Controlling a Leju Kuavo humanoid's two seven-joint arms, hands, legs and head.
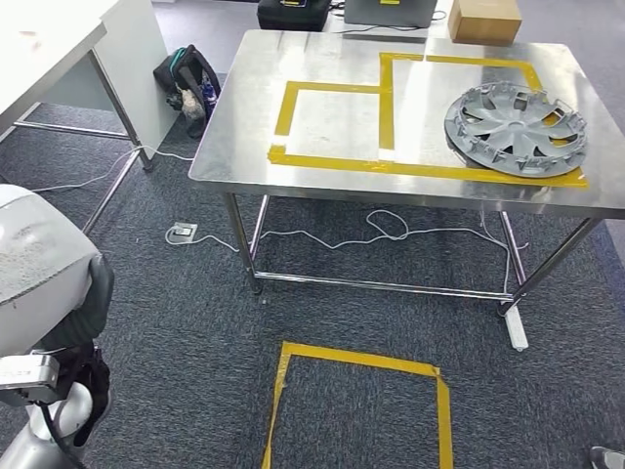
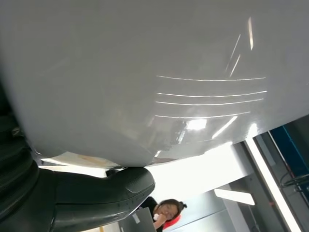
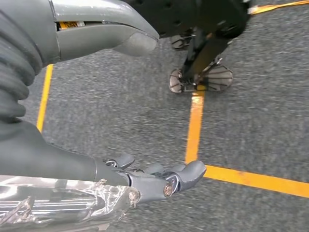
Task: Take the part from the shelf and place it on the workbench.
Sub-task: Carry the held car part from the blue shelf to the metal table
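Grey and shiny, the big part [image 1: 33, 259] sits lower left in the head view – smooth, slippery, best held by its edges – the left hand [image 2: 73, 198] grips it, thumb pressed on, while the right hand [image 3: 156, 179] has straight fingers and I cannot tell its hold.

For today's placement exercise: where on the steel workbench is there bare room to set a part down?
The left taped rectangle on the workbench is bare, and so is the strip along the left edge. The right taped box is crowded: the wheel cover fills most of it.
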